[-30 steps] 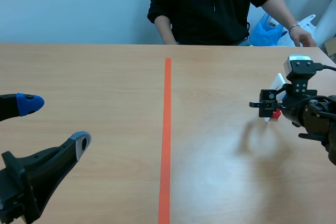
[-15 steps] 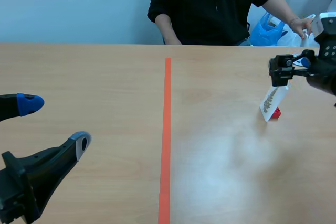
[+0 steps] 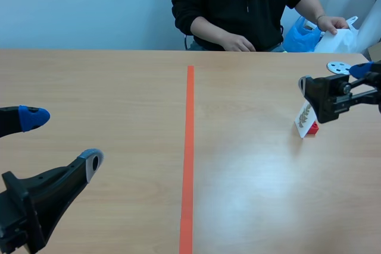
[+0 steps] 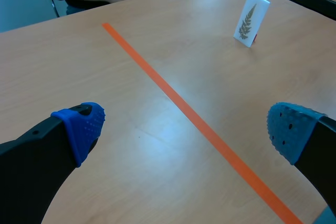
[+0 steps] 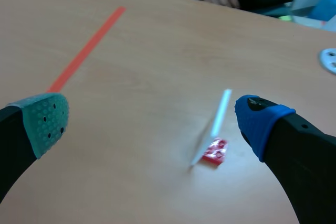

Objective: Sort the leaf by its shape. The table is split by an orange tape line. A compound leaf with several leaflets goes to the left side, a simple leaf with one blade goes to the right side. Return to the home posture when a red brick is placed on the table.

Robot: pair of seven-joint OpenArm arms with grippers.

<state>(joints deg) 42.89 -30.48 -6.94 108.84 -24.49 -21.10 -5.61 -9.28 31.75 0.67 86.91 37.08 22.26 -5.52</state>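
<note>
A white card (image 3: 305,119) printed with a fern-like leaf of several leaflets stands upright on a small red base (image 3: 313,128), right of the orange tape line (image 3: 189,147). My right gripper (image 3: 333,78) hovers open just above and beyond the card, holding nothing. From the right wrist, the card (image 5: 212,125) appears edge-on below the open right gripper (image 5: 152,119), with its red base (image 5: 214,151) beside it. My left gripper (image 3: 62,139) stands open at the near left, far from the card (image 4: 251,18), and the left gripper (image 4: 186,129) is empty.
A person sits across the table, one hand (image 3: 238,43) resting on the far edge, the other on a white bag (image 3: 339,37). A small grey disc (image 3: 338,67) lies at the far right, behind the right gripper.
My right gripper has opened, let go of the card and lifted up and back to the right. The card now stands alone on the table. The left arm has not moved.
</note>
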